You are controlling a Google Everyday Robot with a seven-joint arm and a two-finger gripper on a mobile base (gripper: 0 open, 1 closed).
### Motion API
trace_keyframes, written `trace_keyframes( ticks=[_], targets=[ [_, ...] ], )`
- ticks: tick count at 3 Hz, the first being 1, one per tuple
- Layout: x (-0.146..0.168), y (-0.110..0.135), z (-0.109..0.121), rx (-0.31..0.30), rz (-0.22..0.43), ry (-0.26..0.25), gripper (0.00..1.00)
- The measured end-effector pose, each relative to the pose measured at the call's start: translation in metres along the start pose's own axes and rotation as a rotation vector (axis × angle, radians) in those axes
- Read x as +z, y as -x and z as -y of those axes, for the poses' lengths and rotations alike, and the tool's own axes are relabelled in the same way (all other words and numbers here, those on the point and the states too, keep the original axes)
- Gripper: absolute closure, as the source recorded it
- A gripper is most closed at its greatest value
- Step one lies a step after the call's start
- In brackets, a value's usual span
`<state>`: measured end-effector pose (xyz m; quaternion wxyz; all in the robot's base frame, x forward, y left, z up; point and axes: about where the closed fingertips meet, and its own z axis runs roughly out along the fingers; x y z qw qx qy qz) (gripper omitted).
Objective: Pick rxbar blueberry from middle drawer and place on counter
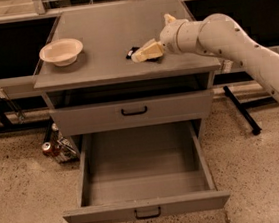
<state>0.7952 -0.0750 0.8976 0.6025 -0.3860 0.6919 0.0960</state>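
The rxbar blueberry (pixel 132 51) shows as a small dark piece on the counter (pixel 110 34), right of its middle and near the front edge; most of it is hidden by the gripper. My gripper (pixel 138 55) reaches in from the right on the cream arm (pixel 221 36) and is open above the bar, clear of the counter's surface. The bar lies on the counter. The middle drawer (pixel 140 158), the cabinet's lowest, is pulled wide open and has nothing in it.
A cream bowl (pixel 61 51) stands on the counter's left side. The drawer above (pixel 134 111) is shut. Cans (pixel 50 146) lie on the floor left of the cabinet. Black stand legs (pixel 243 114) are at the right. The open drawer's front (pixel 146 209) juts out over the speckled floor.
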Motion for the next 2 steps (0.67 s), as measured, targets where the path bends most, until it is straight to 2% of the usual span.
trace_keyframes(
  ticks=[2],
  targets=[
    [-0.024,0.006,0.012,-0.008,0.113,-0.073,0.0]
  ],
)
